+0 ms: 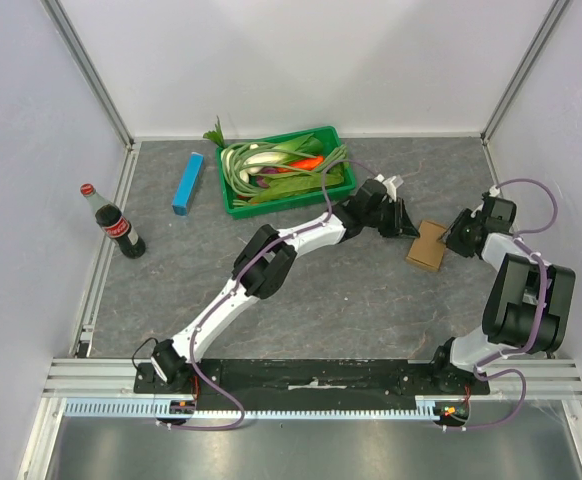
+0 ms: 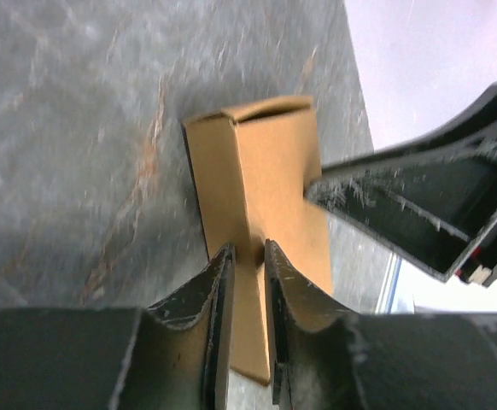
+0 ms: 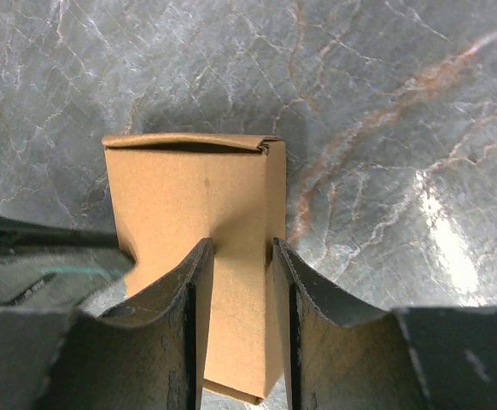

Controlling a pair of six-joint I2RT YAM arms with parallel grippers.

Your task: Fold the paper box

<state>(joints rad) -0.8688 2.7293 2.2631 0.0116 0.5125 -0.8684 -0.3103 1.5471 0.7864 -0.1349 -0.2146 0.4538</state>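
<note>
The table is a dark grey stone-look slab (image 1: 371,310) with white marbling and rusty orange veins running through it, way easier to see in the close-up views. Plain pale lavender-white wall panels (image 1: 301,60) box it in at the back, left and right, with bare aluminium posts (image 1: 91,70) going up the two far corners. Along the near edge there's a silver aluminium rail (image 1: 91,378) with a black base strip (image 1: 261,372) sitting across it, then a dull brushed metal sheet (image 1: 311,450) below that. Lighting's soft and even, apart from one bright glare patch (image 3: 445,248) on the slab.
</note>
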